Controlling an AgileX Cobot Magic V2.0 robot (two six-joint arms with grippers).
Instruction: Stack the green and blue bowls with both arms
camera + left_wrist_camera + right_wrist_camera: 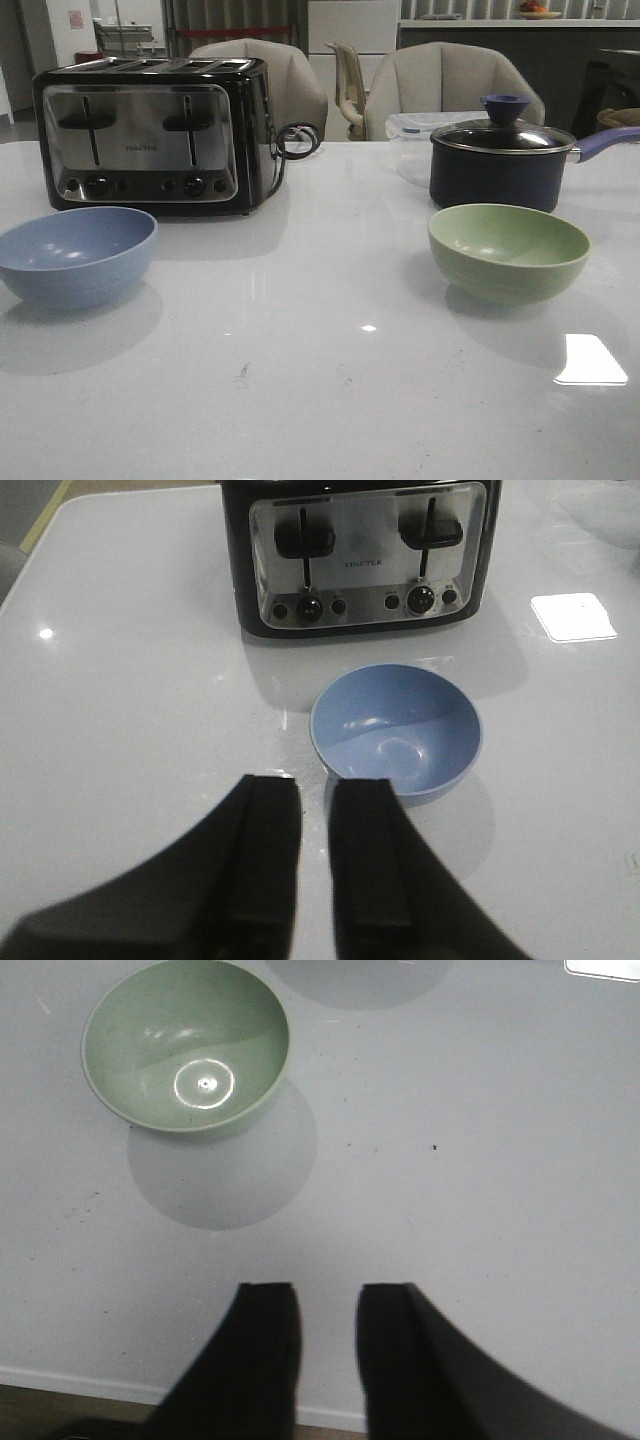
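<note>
White table (pixel 320 400); both grippers hover, slightly parted, empty.

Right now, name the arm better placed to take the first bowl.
Left, probably. The left gripper hangs open with the blue bowl just beyond its fingertips; the right gripper is farther from the green bowl.

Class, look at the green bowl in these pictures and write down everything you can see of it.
The green bowl is round, deep and pale sage, with a smooth glossy surface and a thin even rim. It is empty; lamp light glints on its inside bottom. It stands upright on the white table, on the robot's right, in front of the dark saucepan and apart from it. Nothing but the table touches it. The right gripper stays clear of it, jaws slightly apart.
</note>
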